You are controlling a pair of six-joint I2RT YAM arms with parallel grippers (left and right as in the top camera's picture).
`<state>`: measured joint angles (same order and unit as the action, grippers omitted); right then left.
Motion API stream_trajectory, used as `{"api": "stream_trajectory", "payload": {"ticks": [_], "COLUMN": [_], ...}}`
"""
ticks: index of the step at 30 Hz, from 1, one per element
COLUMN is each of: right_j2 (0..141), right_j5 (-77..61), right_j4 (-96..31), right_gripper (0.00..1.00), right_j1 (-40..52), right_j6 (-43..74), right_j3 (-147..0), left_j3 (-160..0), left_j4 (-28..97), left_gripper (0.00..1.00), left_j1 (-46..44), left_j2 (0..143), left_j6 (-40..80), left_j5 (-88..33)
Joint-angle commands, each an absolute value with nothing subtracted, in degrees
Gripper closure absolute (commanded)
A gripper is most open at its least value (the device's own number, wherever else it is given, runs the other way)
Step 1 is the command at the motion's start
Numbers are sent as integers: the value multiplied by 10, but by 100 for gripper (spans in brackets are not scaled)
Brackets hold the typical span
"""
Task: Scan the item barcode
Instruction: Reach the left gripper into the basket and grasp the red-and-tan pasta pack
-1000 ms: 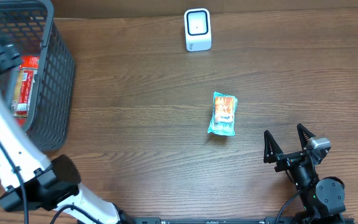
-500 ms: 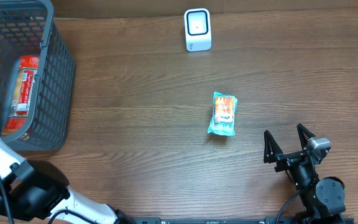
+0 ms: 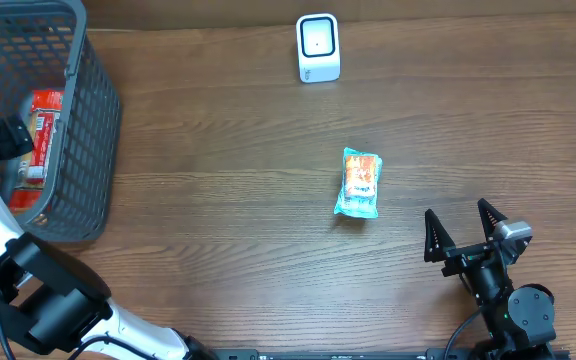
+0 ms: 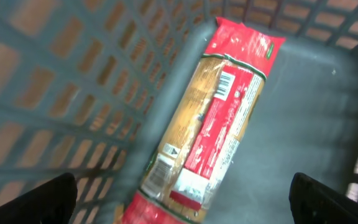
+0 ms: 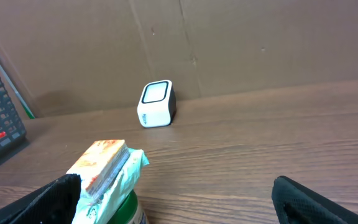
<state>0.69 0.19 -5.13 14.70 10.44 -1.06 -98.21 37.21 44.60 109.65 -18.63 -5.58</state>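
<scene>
- We are hanging our left gripper, fingers wide and empty, over the red packet lying in the basket.
- We are holding our right gripper wide and empty near the teal snack; the scanner is standing well beyond.

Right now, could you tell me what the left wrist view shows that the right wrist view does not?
Only the left wrist view shows the barcode on the red packet lying inside the basket. Only the right wrist view shows the white scanner and the green snack packet on the table. Both show the basket, with red visible inside it.
</scene>
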Motion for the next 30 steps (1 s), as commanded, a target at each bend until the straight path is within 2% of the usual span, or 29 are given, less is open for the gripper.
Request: {"api": "stream_trajectory", "payload": {"ticks": [1, 5, 30], "right_j2": [3, 3, 3], "right_j5": [-1, -1, -1], "right_j4": [-48, -48, -48], "right_gripper": [0, 0, 0], "right_j1": [145, 145, 145], "right_j6": [100, 100, 100], "right_j3": [-5, -5, -5], "left_j3": [-945, -945, -945], "left_j4": [335, 325, 261], "left_gripper": [0, 0, 0], "left_j1": [443, 443, 444], "left_j2": [1109, 1148, 1288], "left_j6": [-240, -260, -261], "left_j5": [-81, -113, -105]}}
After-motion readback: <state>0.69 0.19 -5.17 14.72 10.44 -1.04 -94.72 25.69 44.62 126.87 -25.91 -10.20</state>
